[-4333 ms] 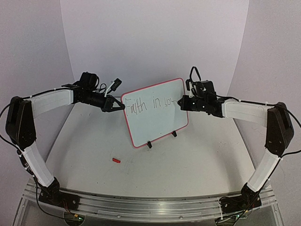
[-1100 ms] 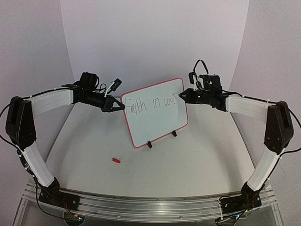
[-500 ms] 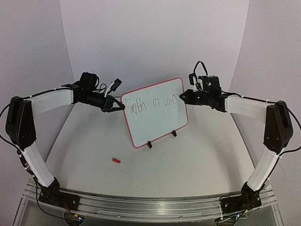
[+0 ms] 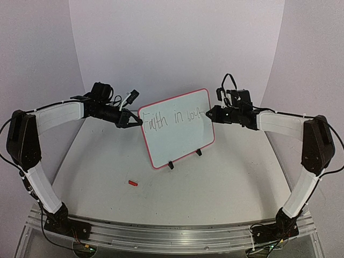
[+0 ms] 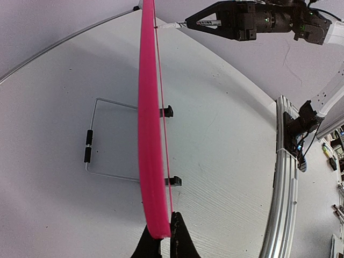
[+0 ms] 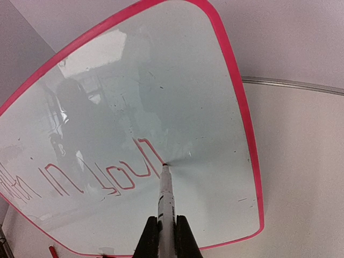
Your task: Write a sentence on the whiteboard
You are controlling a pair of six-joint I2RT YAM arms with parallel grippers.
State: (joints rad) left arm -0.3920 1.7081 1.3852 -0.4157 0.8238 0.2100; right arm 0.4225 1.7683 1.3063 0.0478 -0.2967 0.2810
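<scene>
The whiteboard (image 4: 177, 129) stands tilted on two black clip feet mid-table, its rim red-pink. The sentence (image 4: 174, 118) reads "Faith in you" with a fresh stroke after it; in the right wrist view the letters (image 6: 121, 172) look red. My left gripper (image 4: 138, 121) is shut on the whiteboard's left edge, seen edge-on in the left wrist view (image 5: 148, 134), with the jaws clamped on its corner (image 5: 162, 236). My right gripper (image 4: 211, 113) is shut on a white marker (image 6: 166, 204), whose tip touches the board at the end of the last stroke.
A small red marker cap (image 4: 133, 183) lies on the table in front of the board. A wire stand (image 5: 91, 145) shows behind the board in the left wrist view. The aluminium rail (image 4: 172, 234) runs along the near edge.
My right gripper has moved the marker along the top line to the right, adding strokes after "you". The left gripper and the board have stayed still.
</scene>
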